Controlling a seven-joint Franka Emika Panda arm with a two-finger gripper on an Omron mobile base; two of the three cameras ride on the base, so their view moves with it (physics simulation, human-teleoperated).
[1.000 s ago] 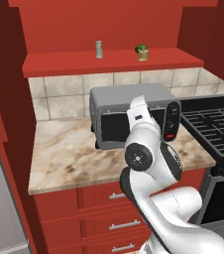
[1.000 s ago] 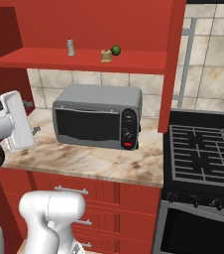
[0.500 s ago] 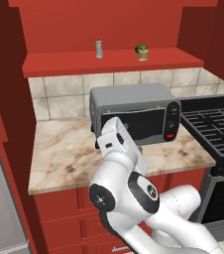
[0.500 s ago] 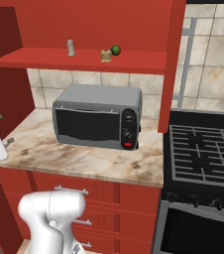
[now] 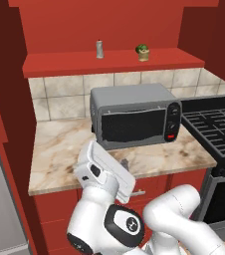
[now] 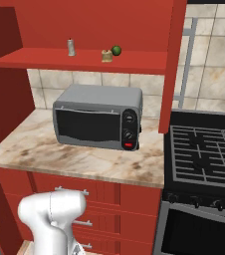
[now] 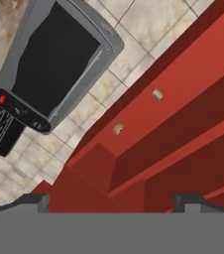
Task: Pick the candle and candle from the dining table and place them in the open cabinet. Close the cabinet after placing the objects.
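Light is even and fairly bright, flat as in a rendered scene, with no glare. Soft shade lies under the red shelf (image 5: 114,63) and beside the toaster oven (image 5: 136,115) on the countertop (image 5: 59,154). Edges look slightly soft and pixelated; the hand view is rolled askew.

A: Where do the two base views look from?
B: From behind the arm, left and right, forward and down; both share the toaster oven (image 5: 136,115) on the countertop (image 6: 84,162).
A: The hand view?
B: Rolled, close, facing that oven and the red shelf (image 7: 183,94).
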